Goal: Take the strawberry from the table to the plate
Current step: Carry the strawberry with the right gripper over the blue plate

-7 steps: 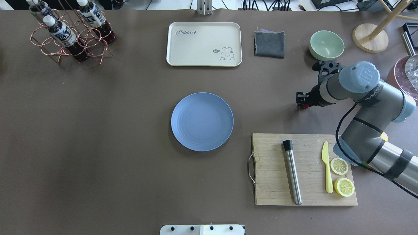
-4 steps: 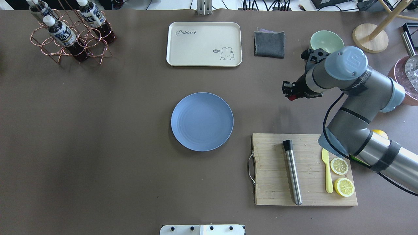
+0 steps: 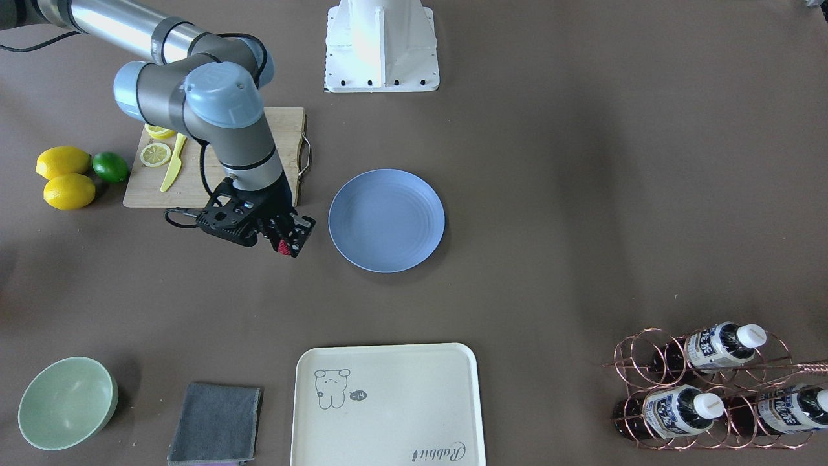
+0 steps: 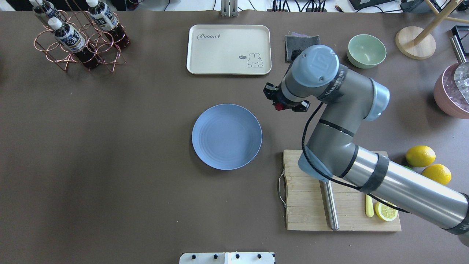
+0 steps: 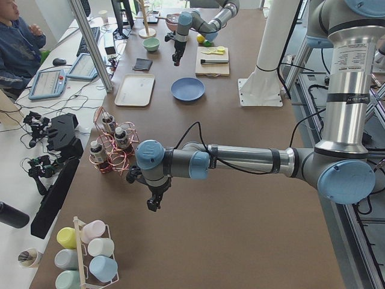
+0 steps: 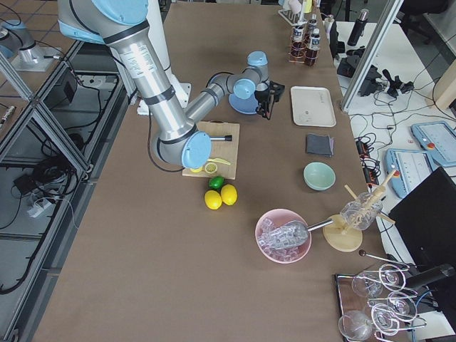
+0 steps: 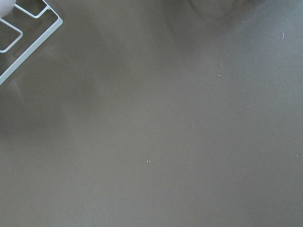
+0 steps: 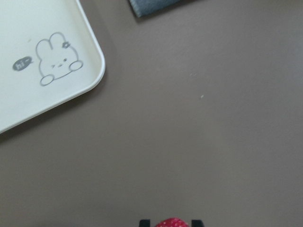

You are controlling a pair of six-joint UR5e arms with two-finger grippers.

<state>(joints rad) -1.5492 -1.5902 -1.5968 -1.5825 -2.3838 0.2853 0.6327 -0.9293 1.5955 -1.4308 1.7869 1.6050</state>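
With the strawberry [image 4: 279, 106] pinched in the right pincer [image 4: 280, 105], apparently clear of the worktop [image 4: 110, 154] just beside the plate [image 4: 227, 136], only placing it there remains.

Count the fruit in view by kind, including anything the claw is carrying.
Whole lemons: 2
Lime: 1
Lemon halves, on the cutting board, one partly hidden by the arm: 2
Strawberry, held in the right claw: 1
Total: 6
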